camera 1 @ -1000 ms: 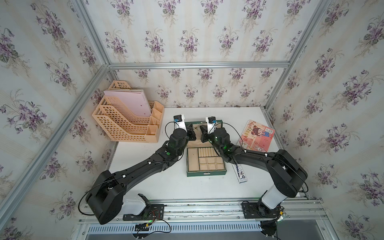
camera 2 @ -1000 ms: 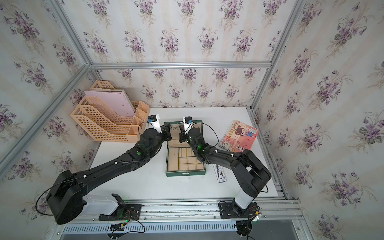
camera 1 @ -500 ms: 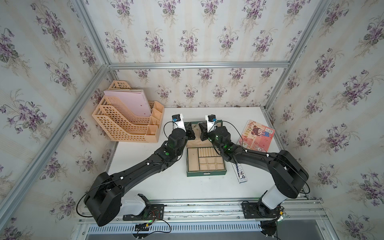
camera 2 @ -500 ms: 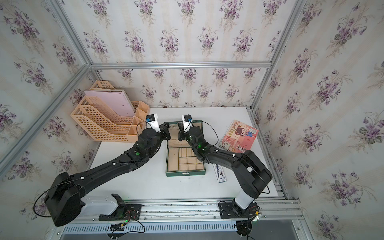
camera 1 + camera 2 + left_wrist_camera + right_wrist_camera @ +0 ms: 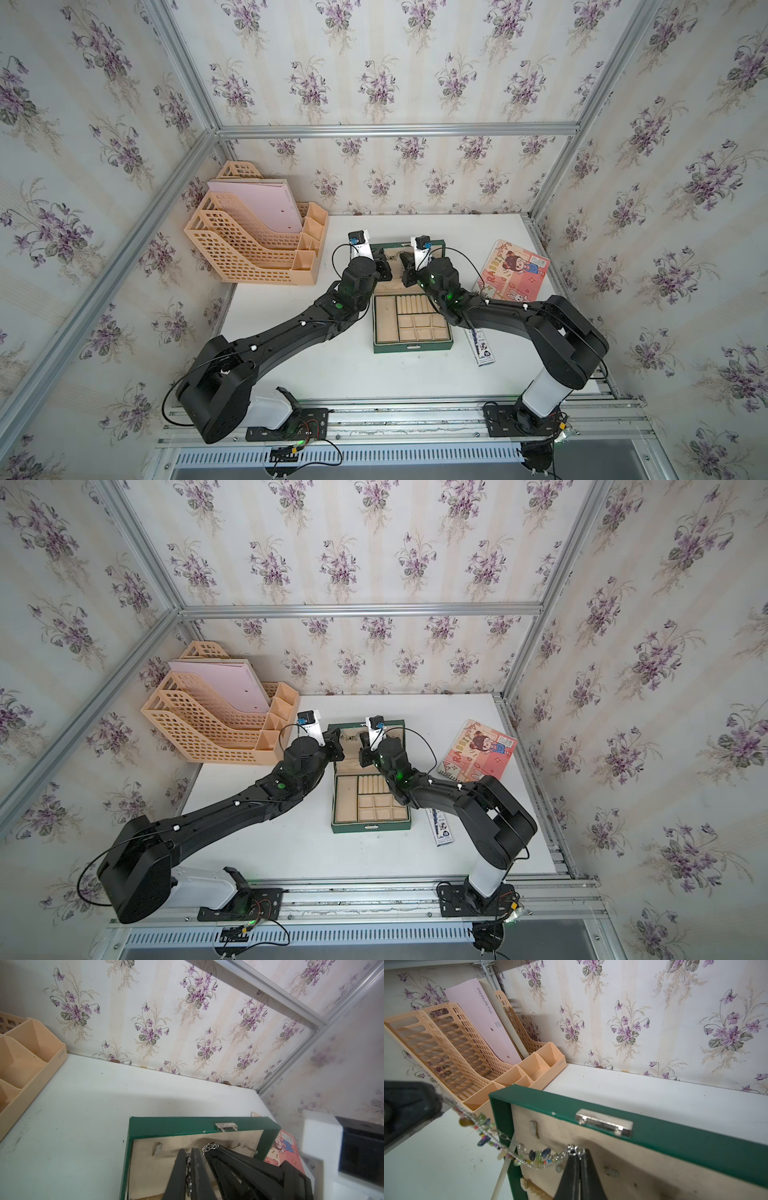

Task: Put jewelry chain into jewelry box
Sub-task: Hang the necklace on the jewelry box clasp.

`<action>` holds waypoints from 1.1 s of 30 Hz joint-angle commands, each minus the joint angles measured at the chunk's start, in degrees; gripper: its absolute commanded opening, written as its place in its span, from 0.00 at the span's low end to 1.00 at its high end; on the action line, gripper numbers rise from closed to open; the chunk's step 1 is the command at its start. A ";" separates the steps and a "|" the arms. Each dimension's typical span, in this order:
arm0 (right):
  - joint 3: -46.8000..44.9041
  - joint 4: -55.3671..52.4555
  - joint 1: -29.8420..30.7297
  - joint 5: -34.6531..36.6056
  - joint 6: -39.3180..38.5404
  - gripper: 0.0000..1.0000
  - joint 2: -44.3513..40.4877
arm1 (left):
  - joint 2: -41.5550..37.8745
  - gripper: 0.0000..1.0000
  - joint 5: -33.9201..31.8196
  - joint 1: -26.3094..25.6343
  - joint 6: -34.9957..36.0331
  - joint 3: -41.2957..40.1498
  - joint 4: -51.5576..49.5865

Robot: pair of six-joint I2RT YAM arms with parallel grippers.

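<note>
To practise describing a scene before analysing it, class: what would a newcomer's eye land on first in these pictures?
The jewelry chain hangs stretched between the left gripper and the right gripper, both shut on it, by the open lid of the green jewelry box at mid-table. A peach file organizer holding a pink folder stands at the far left.

At frame centre, the black left gripper (image 5: 385, 265) and right gripper (image 5: 405, 266) are pinching a thin silvery jewelry chain (image 5: 395, 255) at the open lid of the dark green rectangular jewelry box (image 5: 411, 347).
</note>
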 commanded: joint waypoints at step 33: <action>1.74 -1.25 -0.01 0.78 5.20 0.15 2.75 | 1.27 0.00 -2.99 0.84 -0.71 1.37 -2.44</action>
